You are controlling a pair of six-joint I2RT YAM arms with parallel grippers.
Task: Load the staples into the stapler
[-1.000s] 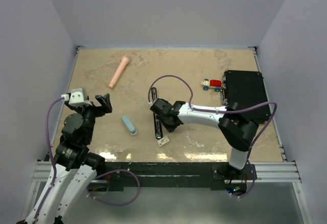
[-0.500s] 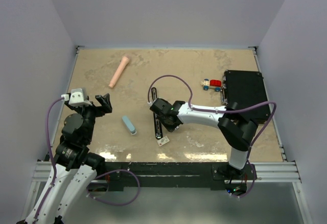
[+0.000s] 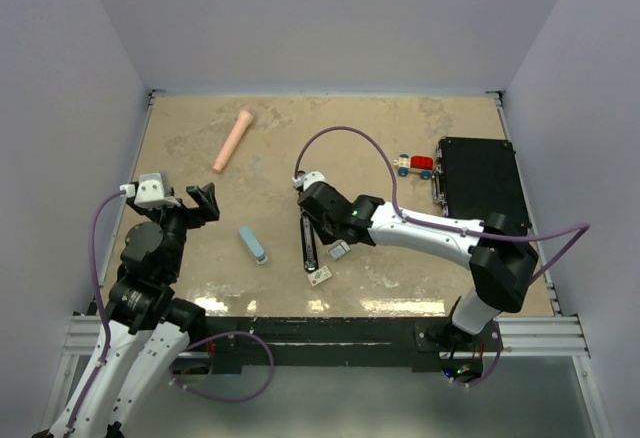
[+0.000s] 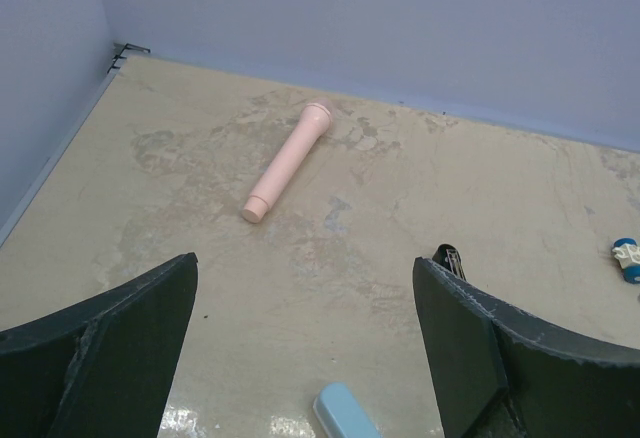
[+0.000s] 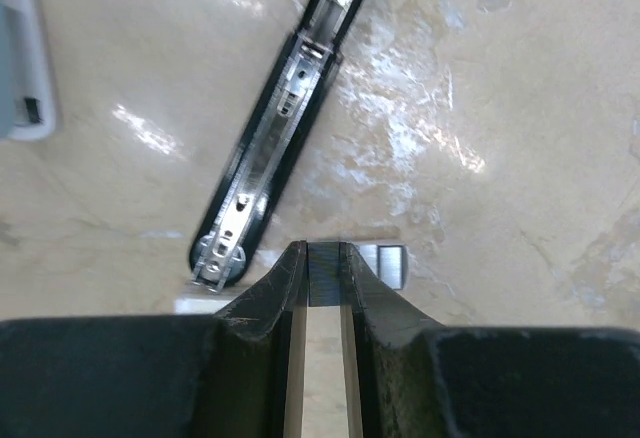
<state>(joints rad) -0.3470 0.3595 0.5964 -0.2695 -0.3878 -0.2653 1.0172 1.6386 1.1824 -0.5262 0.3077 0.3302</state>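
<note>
A black stapler (image 3: 308,242) lies opened flat at mid-table; its metal staple channel shows in the right wrist view (image 5: 280,133). My right gripper (image 3: 333,239) hovers just right of its near end. It is shut on a dark grey strip of staples (image 5: 322,273), held between the fingertips (image 5: 288,270). The tiny grey-blue tray (image 3: 339,250) lies just beyond the fingertips and also shows in the right wrist view (image 5: 388,263). The tiny white staple box (image 3: 320,276) lies near the table's front edge. My left gripper (image 3: 203,201) is open and empty at the left, also seen in its wrist view (image 4: 303,261).
A light-blue stapler (image 3: 252,244) lies left of the black one and shows in the left wrist view (image 4: 345,413). A pink cylinder (image 3: 233,139) lies at the back left. A toy car (image 3: 414,165) and a black case (image 3: 480,186) sit at the right.
My right arm swung its elbow out to the right and its gripper shifted up and slightly back. The grey-blue tray now shows uncovered beside the stapler. The left arm has not moved.
</note>
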